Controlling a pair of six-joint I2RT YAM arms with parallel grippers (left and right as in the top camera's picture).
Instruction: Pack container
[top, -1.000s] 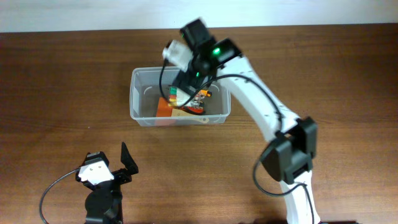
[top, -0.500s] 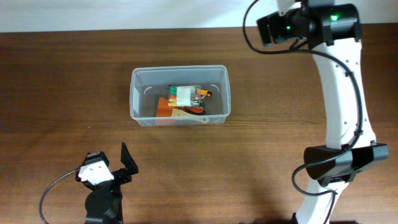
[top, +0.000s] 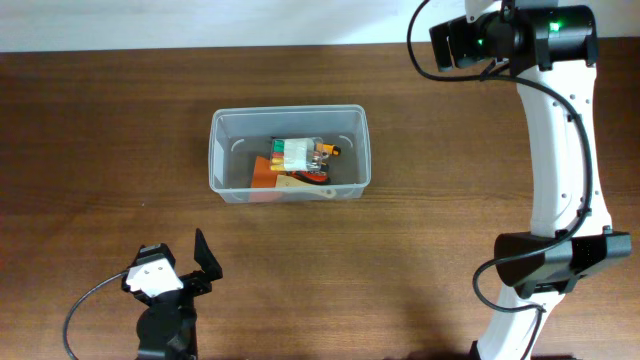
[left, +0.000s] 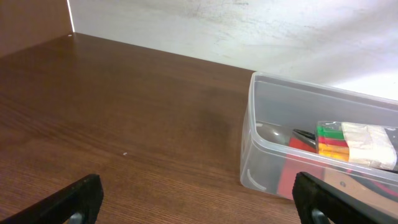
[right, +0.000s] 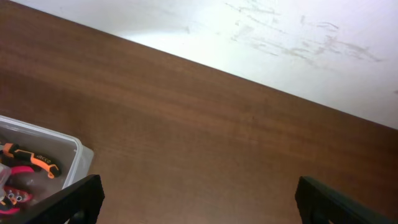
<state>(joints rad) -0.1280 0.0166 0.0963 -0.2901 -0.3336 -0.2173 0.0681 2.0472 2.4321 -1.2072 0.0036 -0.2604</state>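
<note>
The clear container (top: 214, 152) stands at the table's middle back. Inside it lie a small white box of coloured bits (top: 293, 151), orange-handled pliers (top: 326, 152) and an orange card (top: 264, 172). My right gripper (top: 436, 44) is high at the back right, well away from the container, open and empty. Its wrist view (right: 199, 202) shows only the container's corner (right: 79, 155) with the pliers (right: 31, 158). My left gripper (top: 182, 264) rests near the front left, open and empty. Its wrist view (left: 199, 202) shows the container (left: 254, 130) ahead to the right.
The brown wooden table (top: 100, 120) ends at a white wall along the back (top: 150, 20). The right arm's white links (top: 560, 150) run down the right side to its base (top: 545, 262). A cable (top: 85, 300) loops by the left arm.
My right gripper has left the container, where it was one second ago, and swung up to the back right, empty. The things lie in the container. The left arm has not moved.
</note>
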